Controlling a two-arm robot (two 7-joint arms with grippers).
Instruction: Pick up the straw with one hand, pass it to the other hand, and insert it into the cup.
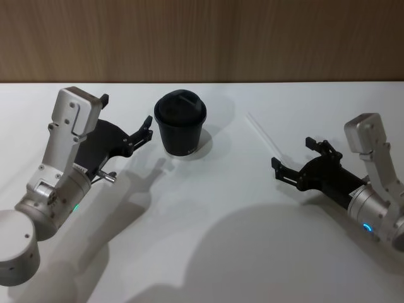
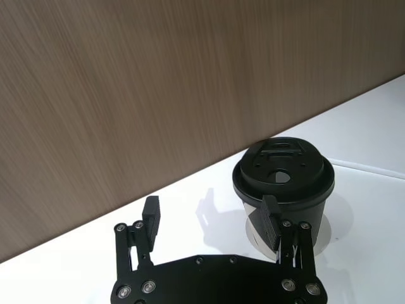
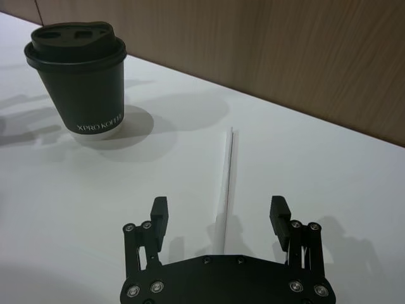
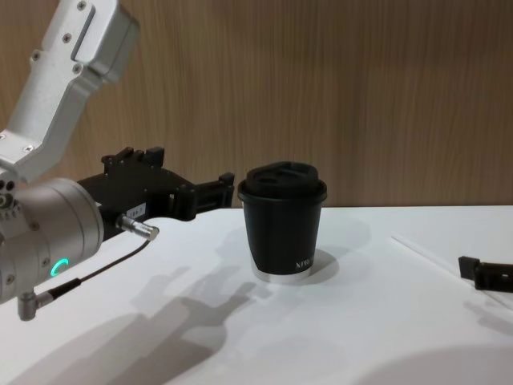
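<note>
Your straw (image 3: 226,171) lies flat on the white table (image 1: 208,208), to the right of the cup (image 1: 180,123) and well apart from it, with nothing gripping it. It runs from a far end nearer the wood-grain wall (image 1: 202,38) back toward your right gripper (image 3: 219,205).

That gripper sits low over the table on the right side, its two black fingers spread wide. In the right wrist view the near end of the straw passes into the gap between them, roughly on the centre line. You cannot tell from these views whether either fingertip touches the straw, but the fingers are not pressed onto it. In the chest view one black fingertip of this gripper comes in at the right edge, close to the straw.

The cup stands upright on its silver base rim with its black domed lid on and its small white lettering facing the robot.

Your left gripper (image 1: 127,109) is at the cup's left side, raised off the table, fingers spread and empty. The finger nearer the cup ends just beside the cup's upper wall, and the head view shows a small gap between them. The other finger stands well off over bare table, so the cup is beside the gripper, not between its fingers. A green light glows on the left wrist.
</note>
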